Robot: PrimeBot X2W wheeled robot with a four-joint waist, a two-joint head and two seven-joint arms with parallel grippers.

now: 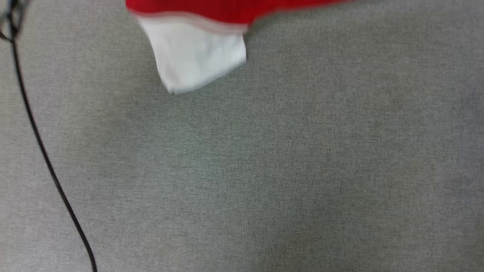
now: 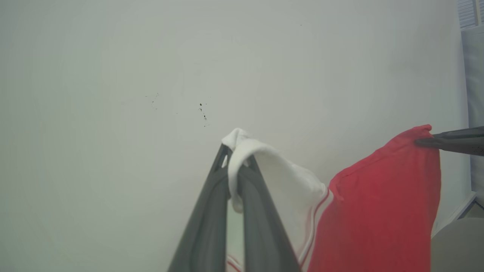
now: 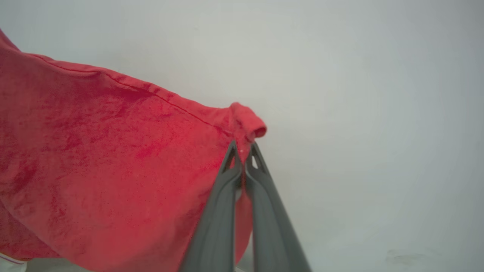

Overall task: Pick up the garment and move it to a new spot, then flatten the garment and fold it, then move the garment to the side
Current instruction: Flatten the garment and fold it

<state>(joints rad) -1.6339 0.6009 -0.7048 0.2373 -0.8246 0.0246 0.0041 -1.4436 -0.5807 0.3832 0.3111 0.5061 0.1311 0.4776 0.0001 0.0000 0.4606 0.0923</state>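
The garment point(image 1: 196, 41) is a red T-shirt with white sleeves and striped trim; its lower edge and one white sleeve hang into the top of the head view above the grey surface. My left gripper point(image 2: 234, 155) is shut on a white sleeve edge of the garment point(image 2: 287, 189). In the same view the other arm's dark fingers point(image 2: 453, 140) pinch a red corner at the right. My right gripper point(image 3: 244, 151) is shut on a rolled red corner of the garment point(image 3: 106, 158), which stretches away to the left in front of a pale wall.
A grey fabric surface point(image 1: 264, 170) spreads below the hanging cloth. A thin black cable point(image 1: 41, 151) runs down its left side. A pale wall point(image 2: 151, 75) stands behind both grippers.
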